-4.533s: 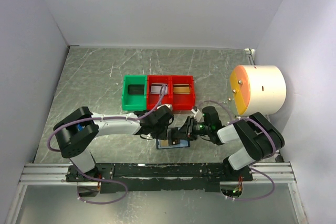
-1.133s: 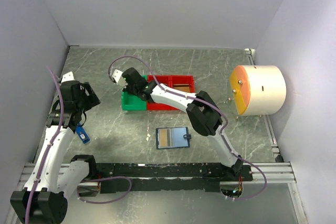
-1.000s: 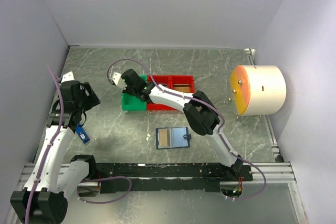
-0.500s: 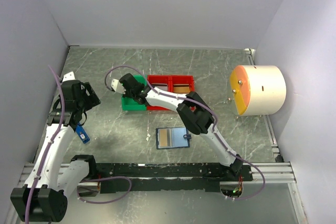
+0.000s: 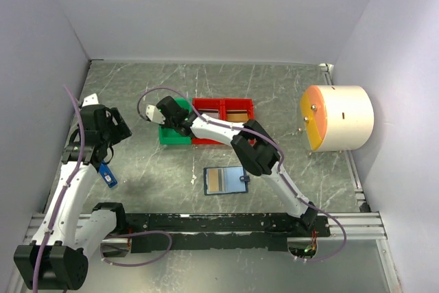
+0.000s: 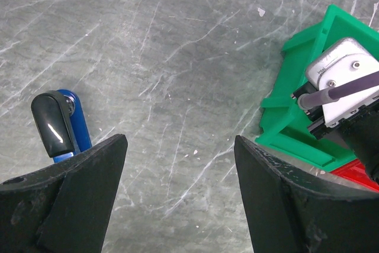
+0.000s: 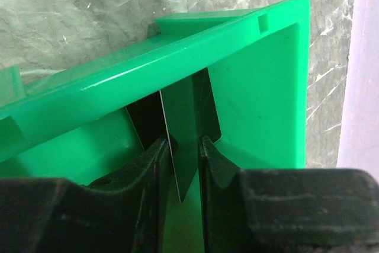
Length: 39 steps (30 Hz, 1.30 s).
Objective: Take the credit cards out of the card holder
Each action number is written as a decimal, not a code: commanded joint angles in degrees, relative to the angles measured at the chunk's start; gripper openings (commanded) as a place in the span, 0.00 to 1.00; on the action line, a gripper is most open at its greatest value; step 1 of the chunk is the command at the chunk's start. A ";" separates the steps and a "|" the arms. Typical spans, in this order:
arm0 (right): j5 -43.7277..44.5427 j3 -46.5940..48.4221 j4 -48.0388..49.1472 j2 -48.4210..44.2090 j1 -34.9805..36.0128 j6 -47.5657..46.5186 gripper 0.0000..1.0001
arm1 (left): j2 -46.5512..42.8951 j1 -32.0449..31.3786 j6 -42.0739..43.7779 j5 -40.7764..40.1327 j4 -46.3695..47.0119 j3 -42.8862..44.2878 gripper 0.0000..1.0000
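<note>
Found right gripper (image 7: 179, 164) barely parted around dark credit card (image 7: 148, 124) standing in green bin (image 7: 260, 87); left gripper (image 6: 177, 205) gaping, empty. Widen further, then lift straight up (avoid snagging card).

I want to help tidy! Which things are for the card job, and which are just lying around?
For the job: card holder, dark card, tan card, green bin, red bins.
Just lying about: blue-and-black tool, white drum.
</note>
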 commanded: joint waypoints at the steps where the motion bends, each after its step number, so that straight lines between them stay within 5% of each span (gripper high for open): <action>1: 0.07 -0.21 -0.91 0.91 -0.04 -1.02 0.26 | 0.10 0.42 0.93 1.09 1.68 0.10 0.84; 23: 1.53 1.31 -3.26 2.08 -0.31 0.15 0.46 | 0.74 0.42 1.28 2.13 1.61 0.10 0.84; 26: 0.68 1.86 -3.78 1.81 -0.42 0.35 0.55 | 0.80 0.41 1.28 2.27 1.70 0.03 0.83; 39: -2.23 3.37 -3.72 -2.70 -0.75 4.37 0.59 | 0.74 0.41 1.37 2.49 1.53 0.09 0.83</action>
